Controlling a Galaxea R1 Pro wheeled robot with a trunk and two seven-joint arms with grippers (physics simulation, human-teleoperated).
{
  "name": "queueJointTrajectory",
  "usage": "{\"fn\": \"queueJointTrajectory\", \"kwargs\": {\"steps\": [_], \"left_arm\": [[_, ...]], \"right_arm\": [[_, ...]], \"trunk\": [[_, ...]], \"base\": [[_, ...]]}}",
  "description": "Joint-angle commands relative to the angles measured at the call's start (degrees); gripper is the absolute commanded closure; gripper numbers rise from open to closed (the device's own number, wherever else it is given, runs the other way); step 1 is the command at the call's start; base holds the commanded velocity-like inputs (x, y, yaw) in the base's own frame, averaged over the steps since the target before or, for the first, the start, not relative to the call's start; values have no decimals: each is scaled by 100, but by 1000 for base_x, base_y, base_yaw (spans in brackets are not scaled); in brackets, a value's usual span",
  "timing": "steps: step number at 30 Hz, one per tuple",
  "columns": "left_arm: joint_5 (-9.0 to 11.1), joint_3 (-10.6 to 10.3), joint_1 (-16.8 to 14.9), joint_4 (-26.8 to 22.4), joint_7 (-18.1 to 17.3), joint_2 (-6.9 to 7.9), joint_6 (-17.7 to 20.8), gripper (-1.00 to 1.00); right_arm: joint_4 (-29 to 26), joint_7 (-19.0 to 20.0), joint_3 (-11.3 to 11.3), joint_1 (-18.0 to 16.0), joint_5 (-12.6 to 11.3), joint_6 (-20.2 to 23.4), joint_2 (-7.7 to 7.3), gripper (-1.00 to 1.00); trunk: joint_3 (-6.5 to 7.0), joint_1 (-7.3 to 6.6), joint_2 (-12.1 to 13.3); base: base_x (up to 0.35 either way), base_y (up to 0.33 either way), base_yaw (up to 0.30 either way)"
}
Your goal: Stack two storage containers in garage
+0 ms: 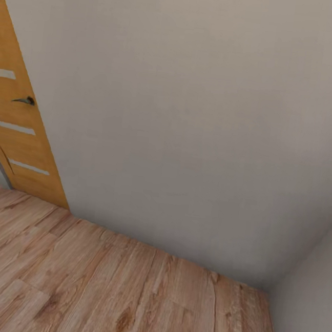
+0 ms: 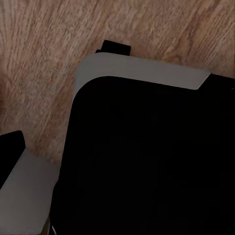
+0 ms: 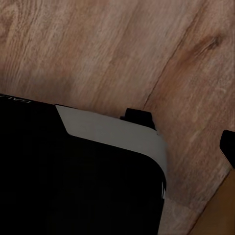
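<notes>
Starting at the pincers: both wrist cameras are looking straight down, and I cannot tell how wide the left pincer or the right pincer is standing, or whether either is gripping anything. No orange-red is turning up below them. Directly under the left one, the robot's black base (image 2: pixel 147 161) with its grey rim (image 2: pixel 147 71) is sitting over pale wood planks. Under the right one it is the same dark base (image 3: pixel 73 181), with a small black tab (image 3: pixel 138 116) poking out past the rim. Beyond the arms, the wood-plank floor (image 1: pixel 95 292) is running up to a plain grey wall (image 1: pixel 192 112) close ahead. That wall is meeting a second wall in a corner (image 1: pixel 270 291) off to the right pincer's side. Out on the left pincer's side, a wood-panelled door (image 1: pixel 19 144) with a dark handle (image 1: pixel 25 101) is leaning into view. As for the two storage containers, I cannot tell where they are lying. My read is that the robot is driving between rooms, on planks rather than on the garage's dark floor, so the carrying and stacking are not yet done. Next, I'd judge, it is needing to turn the base away from this corner, most likely toward that door, keeping the arms tucked in while swinging.
</notes>
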Motion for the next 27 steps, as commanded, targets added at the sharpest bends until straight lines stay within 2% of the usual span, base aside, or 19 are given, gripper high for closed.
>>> {"fn": "queueJointTrajectory", "kwargs": {"steps": [1, 15, 27], "left_arm": [[39, 23, -9, 21, 3, -1, -38, -100], [35, 23, -9, 21, 3, -1, -38, -100], [36, 20, -9, 21, 3, -4, -38, -100]], "right_arm": [[2, -1, 12, -2, 21, -15, -1, -100], [2, -1, 12, -2, 21, -15, -1, -100], [12, -1, 23, -2, -3, -10, -22, -100]], "trunk": [[-12, 2, -2], [-97, 2, -2], [-102, 2, -2]], "base": [[175, 92, 194], [24, 13, 204], [23, 0, 15]]}}
